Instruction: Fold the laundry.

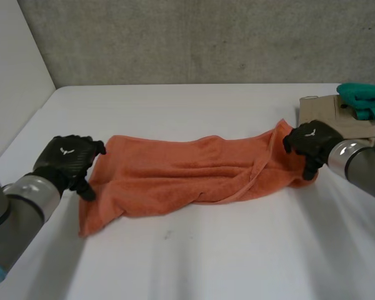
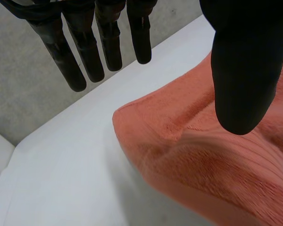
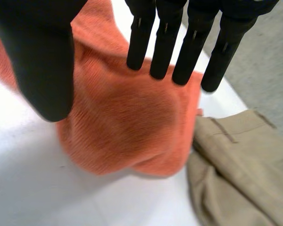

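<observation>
Orange terry towel (image 1: 187,172) lies stretched out lengthwise and rumpled on the white table (image 1: 206,256), with one hand at each end. One long edge is partly folded over the middle.

Left hand (image 1: 67,159) is at the towel's left end. In the left wrist view its fingers (image 2: 75,66) are straight and spread well away from the thumb (image 2: 243,70), with nothing held. The towel (image 2: 212,165) corner sits below the gap between them. The thumb hangs over the cloth and the fingertips are over bare table just past the towel edge. I can't tell whether the thumb touches the cloth.

Right hand (image 1: 312,140) is at the towel's right end. In the right wrist view its fingers (image 3: 165,52) are straight and side by side, the thumb (image 3: 45,61) is held apart, and it grips nothing. The bunched towel (image 3: 127,122) end lies under the palm and fingertips. I can't tell whether they touch it.

A tan folded garment (image 3: 240,165) lies just beyond the right fingertips, touching the towel's end or nearly so. In the head view the tan garment (image 1: 328,112) sits behind the right hand, with a crumpled teal cloth (image 1: 365,100) on top of it.

A grey concrete wall (image 1: 206,37) stands behind the table.
</observation>
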